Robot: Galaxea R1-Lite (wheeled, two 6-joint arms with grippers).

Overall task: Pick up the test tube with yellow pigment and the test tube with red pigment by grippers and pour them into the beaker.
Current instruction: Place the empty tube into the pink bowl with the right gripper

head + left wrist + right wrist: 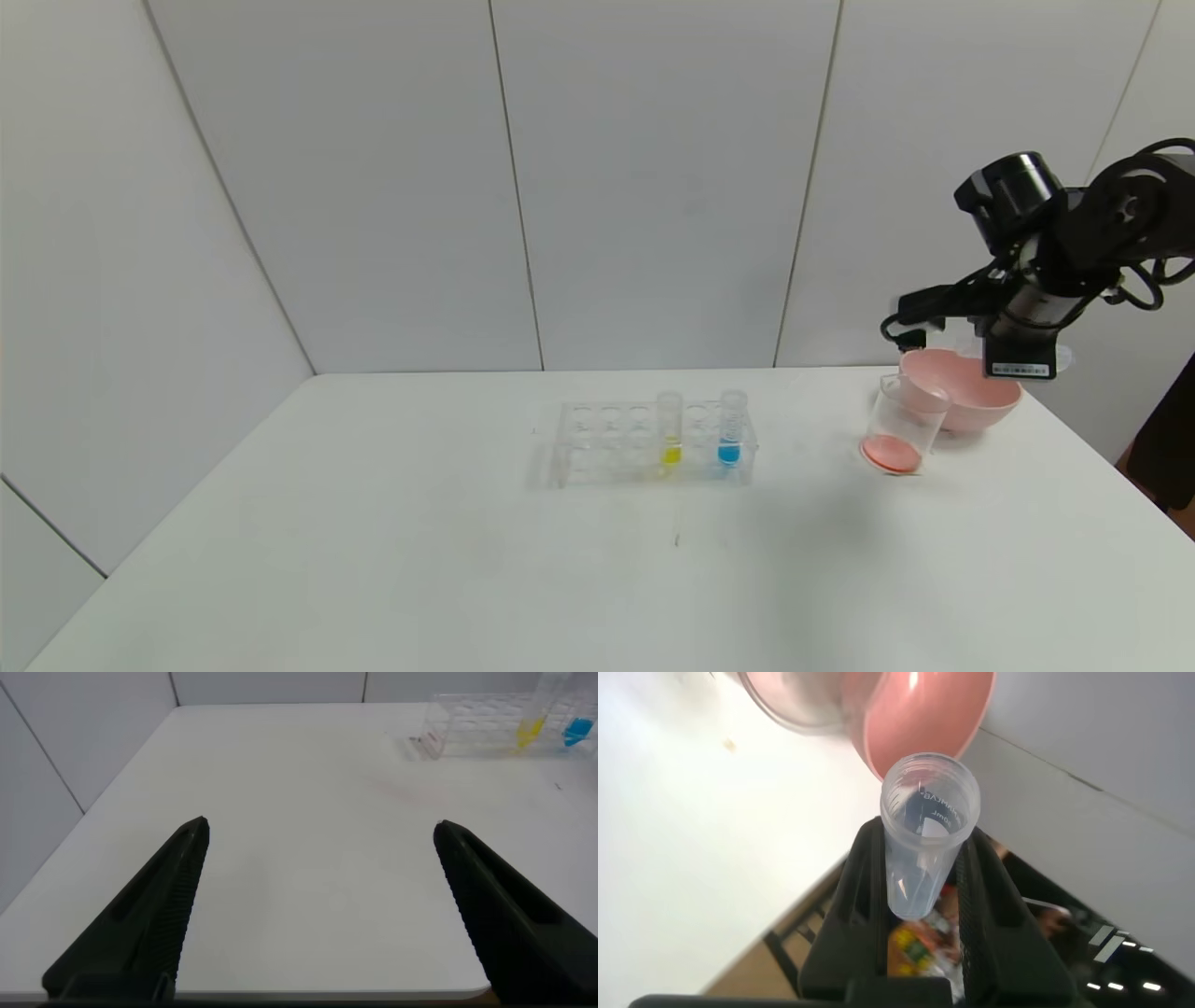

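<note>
My right gripper [1022,359] hangs over the pink bowl [971,397] at the far right. In the right wrist view the right gripper [924,838] is shut on a clear conical-bottomed test tube [929,789] that shows no coloured liquid. The beaker [901,425] stands in front of the bowl with red-orange liquid in its bottom. The test tube with yellow pigment [670,431] stands upright in the clear rack [597,446] at mid-table; it also shows in the left wrist view [530,730]. My left gripper [322,831] is open and empty above bare table, out of the head view.
A blue-bottomed tube [730,431] stands in the rack to the right of the yellow one. The white table [373,541] meets white wall panels at the back. In the right wrist view the pink bowl [924,719] lies just beyond the held tube's mouth.
</note>
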